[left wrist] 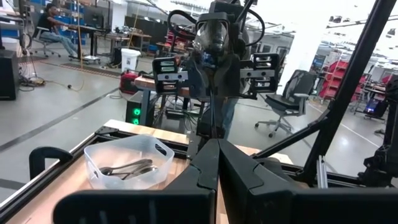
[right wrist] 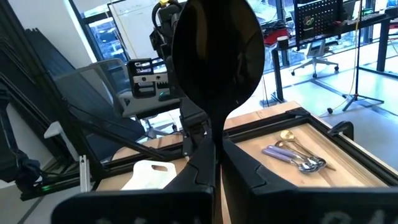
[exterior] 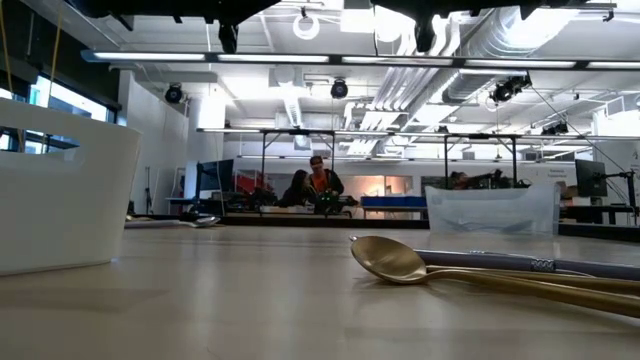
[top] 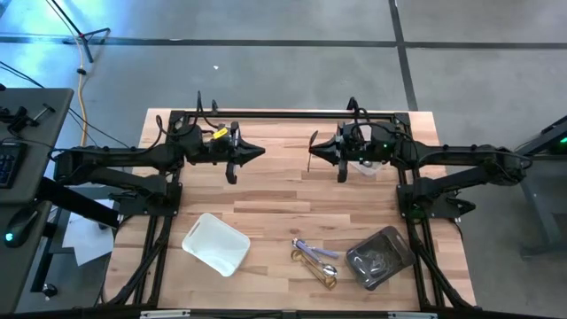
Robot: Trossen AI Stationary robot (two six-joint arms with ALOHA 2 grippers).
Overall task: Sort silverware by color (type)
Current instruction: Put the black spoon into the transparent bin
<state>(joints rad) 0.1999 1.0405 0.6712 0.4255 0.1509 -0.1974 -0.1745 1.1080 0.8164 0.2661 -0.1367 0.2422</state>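
Observation:
My right gripper (top: 317,151) is at the far middle of the table, above it, shut on a dark grey-black spoon (right wrist: 216,56). My left gripper (top: 260,151) faces it from the left, shut and empty; it also shows in its own wrist view (left wrist: 217,152). Loose gold and silver spoons (top: 315,258) lie on the wood near the front edge; a gold spoon (exterior: 392,262) lies nearest in the low view. A clear tray (top: 381,257) at the front right holds silver-looking utensils (left wrist: 127,168). A white tray (top: 215,242) stands at the front left. My right gripper pinches the dark spoon by its handle just below the bowl (right wrist: 214,134), between its two fingers. The fingers are about level and point toward the table's left. The bowl sticks out past the fingertips, and the spoon is lifted clear of the table.
A black frame (top: 292,115) runs around the table's edges. The loose spoons lie between the white tray and the clear tray. Bare wood (top: 283,199) lies between the grippers and the trays. People sit far off in the room behind (exterior: 315,185).

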